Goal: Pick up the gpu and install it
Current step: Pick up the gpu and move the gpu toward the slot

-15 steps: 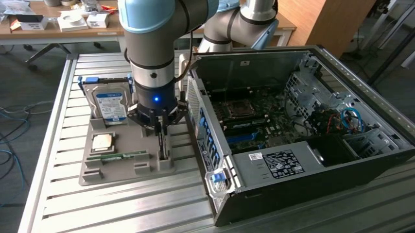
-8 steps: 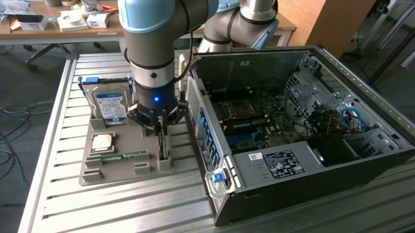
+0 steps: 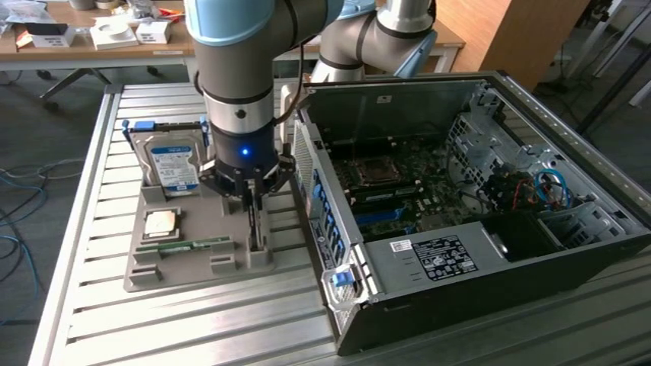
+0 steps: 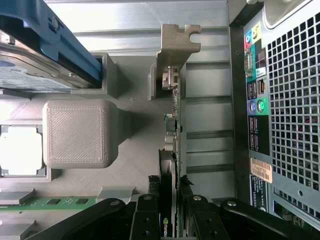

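The gpu (image 3: pixel 258 236) stands on edge in a slot of the grey holder tray (image 3: pixel 194 271), beside the open computer case (image 3: pixel 458 252). My gripper (image 3: pixel 252 204) has come straight down over it. In the wrist view the gpu (image 4: pixel 172 130) is seen edge-on, a thin green board with its silver end bracket (image 4: pixel 176 45) at the far end. My gripper (image 4: pixel 171 217) has a black finger (image 4: pixel 147 215) pressed on each side of the card, shut on it. The card still sits in its slot.
The tray also holds a silver hard drive (image 3: pixel 171 164), a processor (image 3: pixel 163 223) and a green memory stick (image 3: pixel 183 245). The case lies open with its motherboard (image 3: pixel 397 191) exposed; its rear port panel (image 4: pixel 257 105) is close beside the card. A cluttered desk (image 3: pixel 102 38) stands behind.
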